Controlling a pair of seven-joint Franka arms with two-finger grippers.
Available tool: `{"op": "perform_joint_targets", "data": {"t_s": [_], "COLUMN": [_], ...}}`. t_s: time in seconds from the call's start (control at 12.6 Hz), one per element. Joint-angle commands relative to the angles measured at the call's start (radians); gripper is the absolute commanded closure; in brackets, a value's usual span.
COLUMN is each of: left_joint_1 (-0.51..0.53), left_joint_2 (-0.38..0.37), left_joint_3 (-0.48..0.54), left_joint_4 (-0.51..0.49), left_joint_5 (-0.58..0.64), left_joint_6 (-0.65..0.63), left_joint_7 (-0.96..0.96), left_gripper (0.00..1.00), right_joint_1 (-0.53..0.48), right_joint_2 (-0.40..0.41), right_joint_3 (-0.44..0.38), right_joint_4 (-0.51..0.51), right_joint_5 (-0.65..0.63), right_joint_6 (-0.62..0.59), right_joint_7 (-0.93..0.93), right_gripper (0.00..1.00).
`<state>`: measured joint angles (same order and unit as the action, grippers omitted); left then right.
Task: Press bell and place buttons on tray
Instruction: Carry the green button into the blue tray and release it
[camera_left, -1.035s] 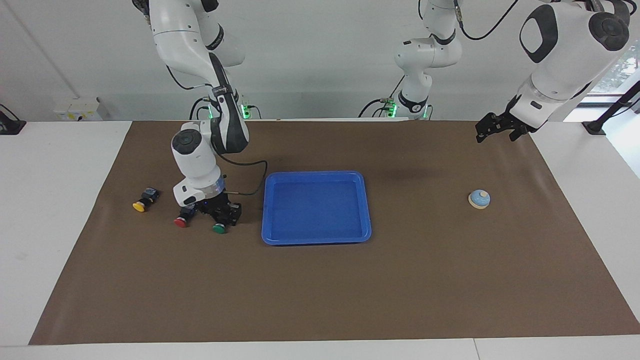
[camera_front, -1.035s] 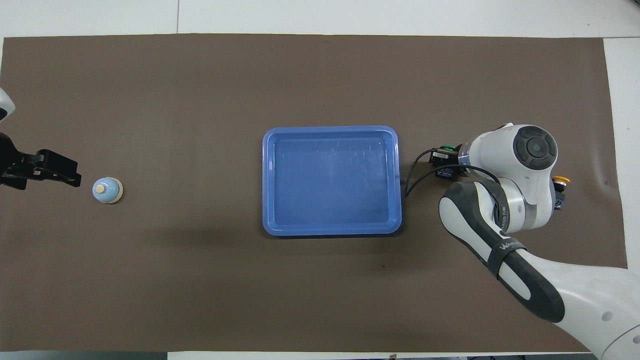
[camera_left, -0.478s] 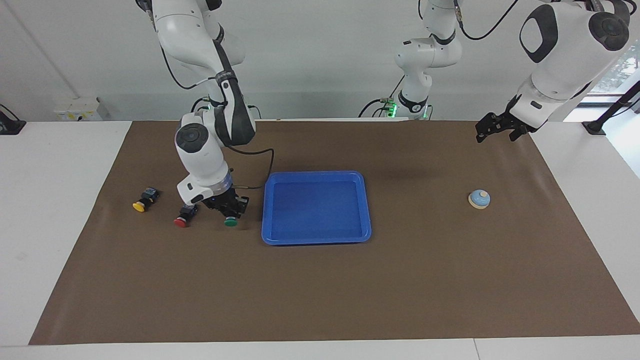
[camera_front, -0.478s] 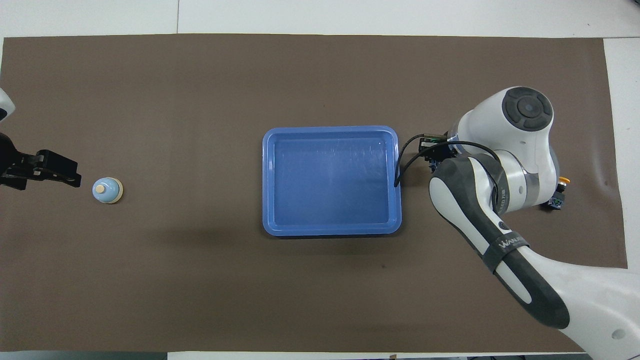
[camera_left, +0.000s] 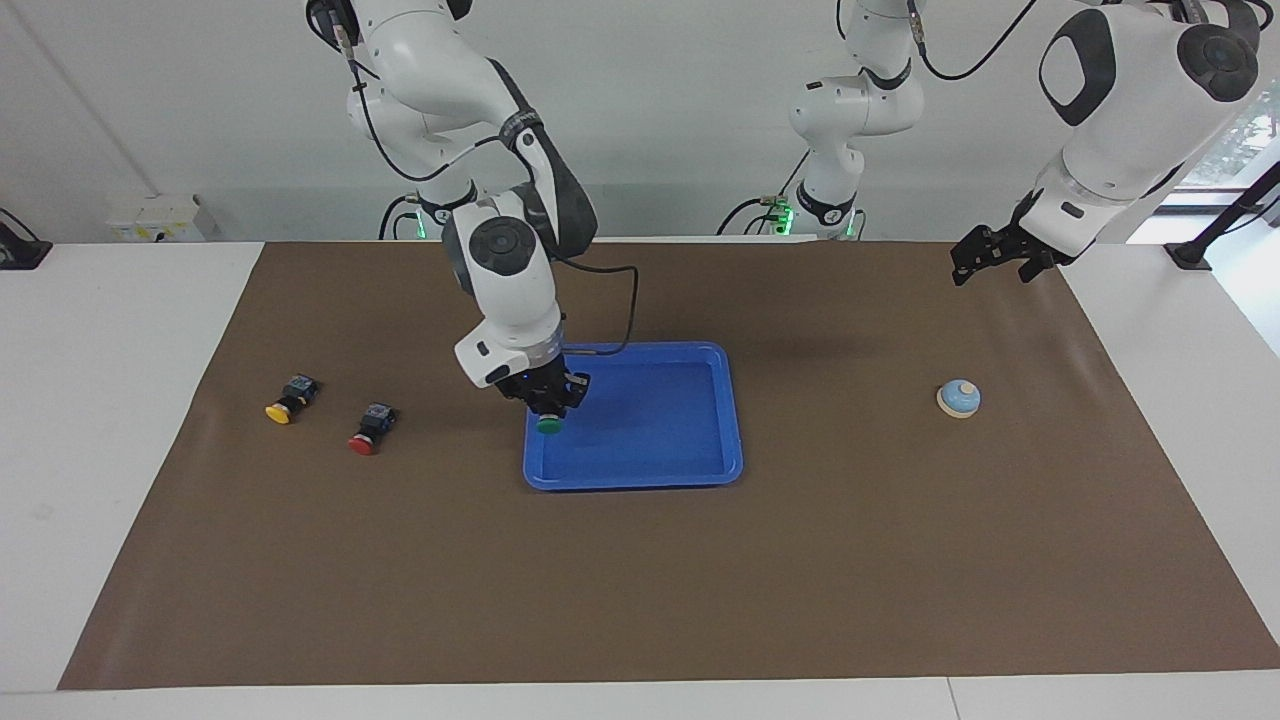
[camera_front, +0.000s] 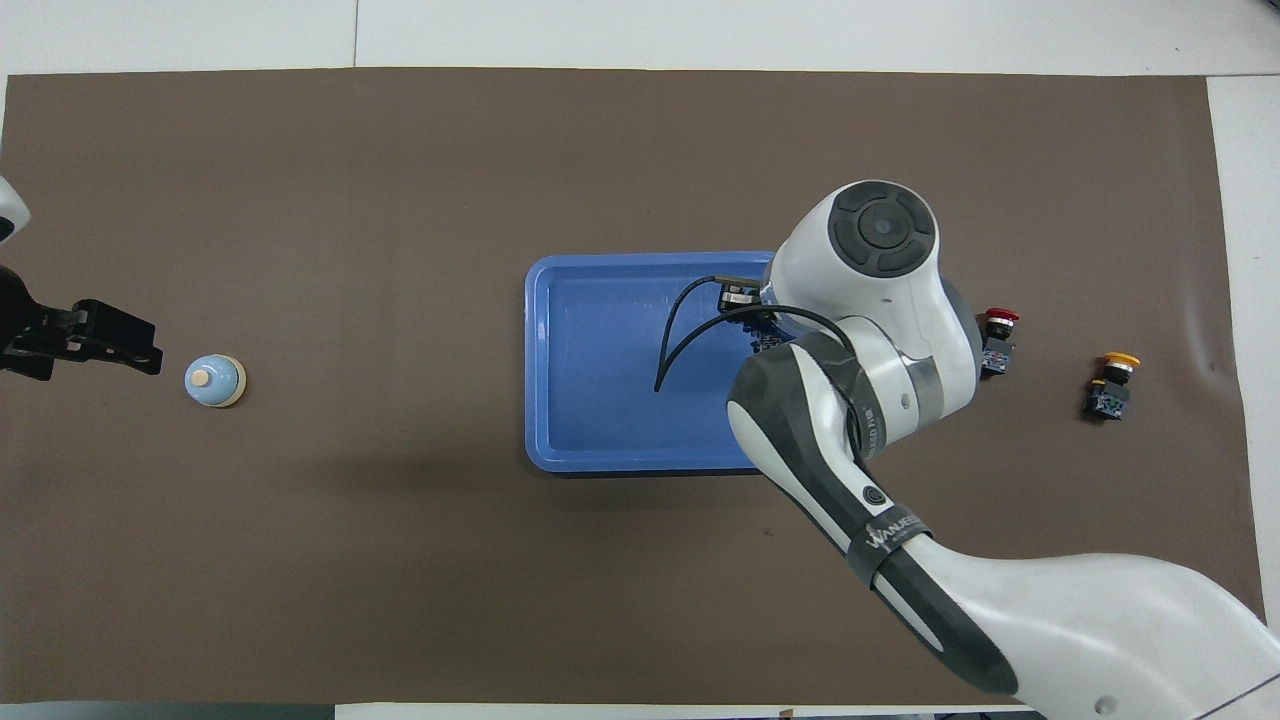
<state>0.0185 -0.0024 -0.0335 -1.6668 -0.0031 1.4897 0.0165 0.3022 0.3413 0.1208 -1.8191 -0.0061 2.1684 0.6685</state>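
- Your right gripper (camera_left: 545, 398) is clamped on the small green-capped black push-button (camera_left: 547, 425), carrying it over the right-arm end of the shallow blue plastic tray (camera_left: 700, 470).
- Nothing lies in that tray yet. The red-capped button (camera_left: 367, 431) and the yellow-capped button (camera_left: 288, 398) sit on the mat toward the right arm's end.
- Your left gripper (camera_left: 992, 255) waits in the air near the light-blue dome bell (camera_left: 958, 397); its fingers are open.
- I can't tell whether the bell has been pressed.
- A brown mat (camera_left: 640, 600) covers the white table (camera_left: 100, 400); a plain pale wall stands at the robots' end.
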Motion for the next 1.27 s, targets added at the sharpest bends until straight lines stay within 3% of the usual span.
{"op": "perform_joint_targets", "data": {"t_s": [0.0, 0.32, 0.56, 0.64, 0.72, 0.88, 1.04, 1.19], "left_joint_1": [-0.002, -0.002, -0.002, -0.002, -0.002, -0.002, -0.002, -0.002], "left_joint_2": [-0.013, -0.013, -0.011, -0.013, -0.013, -0.013, -0.013, -0.013], "left_joint_3": [0.004, 0.004, 0.004, 0.004, 0.004, 0.004, 0.004, 0.004], "left_joint_4": [0.001, 0.001, 0.001, 0.001, 0.001, 0.001, 0.001, 0.001], "left_joint_5": [-0.005, -0.005, -0.005, -0.005, -0.005, -0.005, -0.005, -0.005], "left_joint_6": [-0.012, -0.012, -0.012, -0.012, -0.012, -0.012, -0.012, -0.012], "left_joint_7": [-0.009, -0.009, -0.009, -0.009, -0.009, -0.009, -0.009, -0.009], "left_gripper": [0.00, 0.00, 0.00, 0.00, 0.00, 0.00, 0.00, 0.00], "right_joint_1": [-0.006, 0.018, 0.015, 0.014, 0.009, -0.009, -0.044, -0.089], "right_joint_2": [0.010, 0.008, 0.008, 0.008, 0.008, -0.001, -0.018, -0.086], "right_joint_3": [-0.001, -0.001, -0.001, -0.001, -0.001, -0.004, -0.004, -0.007], "right_joint_4": [-0.057, -0.149, -0.170, -0.170, -0.164, -0.119, -0.010, 0.020], "right_joint_5": [-0.012, -0.012, -0.012, -0.012, -0.012, -0.012, -0.012, -0.011], "right_joint_6": [0.085, 0.198, 0.219, 0.219, 0.208, 0.132, -0.028, -0.135], "right_joint_7": [0.037, 0.091, 0.147, 0.169, 0.175, 0.168, 0.149, 0.030], "right_gripper": [1.00, 1.00, 1.00, 0.71, 0.01, 0.00, 0.00, 0.00]}}
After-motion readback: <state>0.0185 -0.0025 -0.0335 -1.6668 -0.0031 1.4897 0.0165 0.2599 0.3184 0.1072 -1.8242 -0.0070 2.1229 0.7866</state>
